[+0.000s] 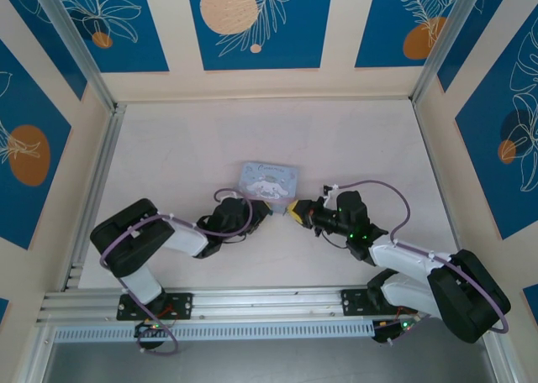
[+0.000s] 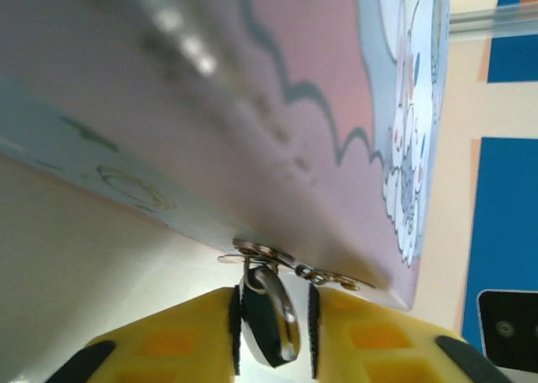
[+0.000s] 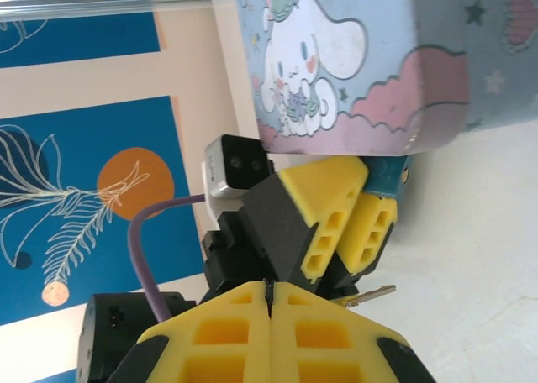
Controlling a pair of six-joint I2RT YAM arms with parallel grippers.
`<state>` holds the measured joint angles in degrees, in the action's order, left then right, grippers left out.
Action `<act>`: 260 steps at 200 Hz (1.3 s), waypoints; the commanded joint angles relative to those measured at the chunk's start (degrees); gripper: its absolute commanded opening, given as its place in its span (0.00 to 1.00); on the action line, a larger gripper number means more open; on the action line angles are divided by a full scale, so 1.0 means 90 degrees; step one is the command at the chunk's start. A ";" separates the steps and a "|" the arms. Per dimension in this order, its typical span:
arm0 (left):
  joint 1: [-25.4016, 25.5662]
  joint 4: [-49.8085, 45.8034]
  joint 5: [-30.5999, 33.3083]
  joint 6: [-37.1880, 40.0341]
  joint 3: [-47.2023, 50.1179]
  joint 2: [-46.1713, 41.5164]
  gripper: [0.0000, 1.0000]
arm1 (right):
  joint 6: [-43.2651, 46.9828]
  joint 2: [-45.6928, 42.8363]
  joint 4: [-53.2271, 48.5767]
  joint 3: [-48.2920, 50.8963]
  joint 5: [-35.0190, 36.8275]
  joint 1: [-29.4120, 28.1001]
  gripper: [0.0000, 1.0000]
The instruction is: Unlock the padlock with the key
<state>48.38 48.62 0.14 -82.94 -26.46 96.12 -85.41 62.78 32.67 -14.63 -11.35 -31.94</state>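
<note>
The padlock, a small, rounded, dark metal body with a glossy, slightly bluish sheen, is seen between the fingers of the left gripper. It is hung from a thin silvery clasp on the edge of the tin. The yellow fingers, moulded with hollow cells, are set narrowly apart on either side of the lock. A sliver of space is seen on one side, so a firm hold cannot be confirmed.

From the right wrist, the right gripper is shown with its blocky yellow fingers pressed together along a thin seam. Just beyond its tips, the left gripper's fingers are seen from outside, pushed up under the tin's rounded corner. A small, flat, brass-coloured key is seen just beside the right gripper's tip; whether it is pinched cannot be told. The tin's smooth, pale blue face, printed with a white cartoon dog and pink clouds, is shown there too.

From above, both grippers are seen tip to tip at the tin's near edge on the pale matte table.
</note>
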 commanded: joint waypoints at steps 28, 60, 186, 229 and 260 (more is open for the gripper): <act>-0.0063 -0.0032 -0.0143 0.0087 0.0200 -0.0366 0.58 | 0.0146 -0.0148 -0.0610 -0.0350 0.0425 -0.0023 0.00; -0.0067 -0.0890 -0.0145 0.0001 0.0515 -0.1482 0.69 | 0.0162 -0.0097 -0.0859 -0.0579 0.0761 -0.0083 0.00; 0.0006 -0.0637 -0.0393 -0.0842 -0.0038 -0.1940 0.43 | -0.0266 0.1236 -0.0364 -0.1674 0.1308 -0.0546 0.00; 0.0020 -0.0382 -0.0279 -0.0894 -0.0147 -0.1769 0.36 | -0.0325 0.1310 -0.0309 -0.1698 0.1349 -0.0629 0.00; 0.0017 -0.0132 -0.0221 -0.0975 -0.0194 -0.1591 0.31 | -0.0379 0.1404 -0.0195 -0.1704 0.1350 -0.0694 0.00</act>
<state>48.29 43.42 -2.90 -90.80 -26.41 80.51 -87.92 74.48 29.30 -28.51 -0.73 -37.52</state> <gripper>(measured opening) 0.329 0.063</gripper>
